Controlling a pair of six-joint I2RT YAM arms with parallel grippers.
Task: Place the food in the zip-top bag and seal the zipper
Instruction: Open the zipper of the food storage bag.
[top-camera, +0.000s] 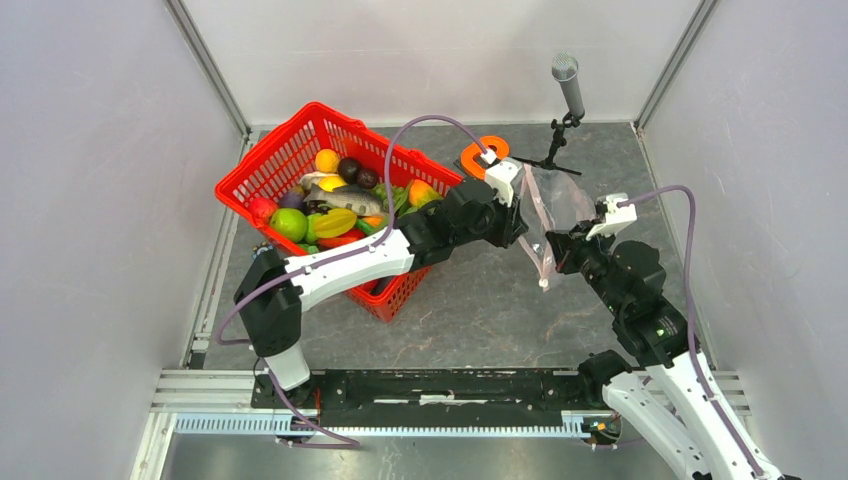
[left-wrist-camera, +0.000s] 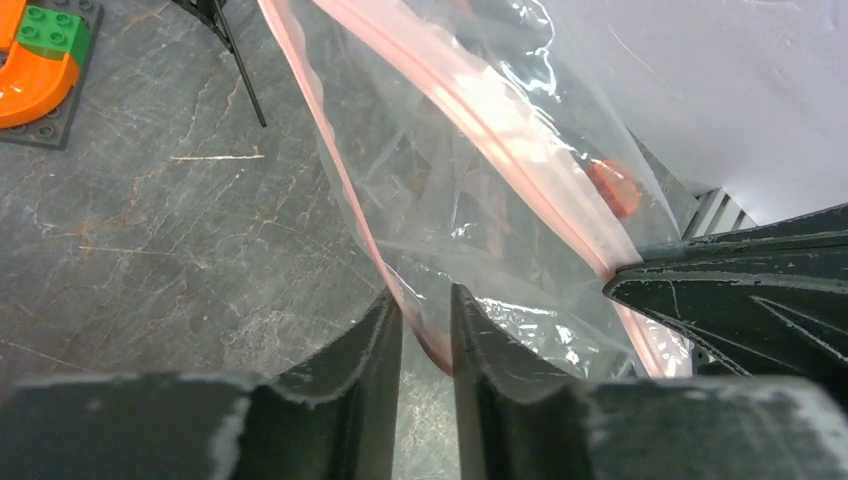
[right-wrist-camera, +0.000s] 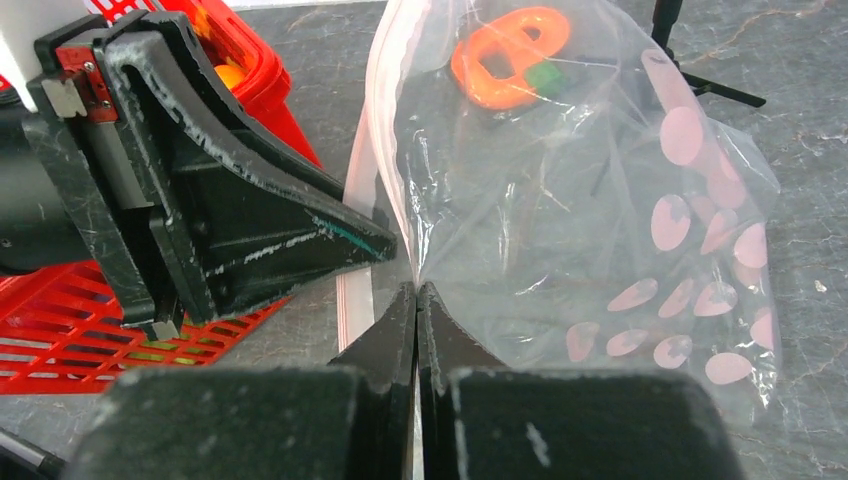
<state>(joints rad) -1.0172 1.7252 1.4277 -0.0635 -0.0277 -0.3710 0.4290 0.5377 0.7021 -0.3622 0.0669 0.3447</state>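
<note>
The clear dotted zip-top bag (top-camera: 556, 205) hangs upright and empty between my two grippers, right of the basket. My right gripper (right-wrist-camera: 416, 290) is shut on the bag (right-wrist-camera: 560, 230) near its mouth edge; it also shows in the top view (top-camera: 555, 250). My left gripper (left-wrist-camera: 427, 300) has its jaws a little apart, with the pinkish zipper strip (left-wrist-camera: 480, 95) running down between them, touching one finger. That gripper also shows in the top view (top-camera: 518, 215). The food (top-camera: 335, 205), including a small orange fruit (top-camera: 327, 160), lies heaped in the red mesh basket (top-camera: 300, 115).
An orange ring toy on a dark block (top-camera: 485, 155) sits behind the bag. A microphone on a small tripod (top-camera: 568, 90) stands at the back right. The walls of the enclosure close in the back and both sides.
</note>
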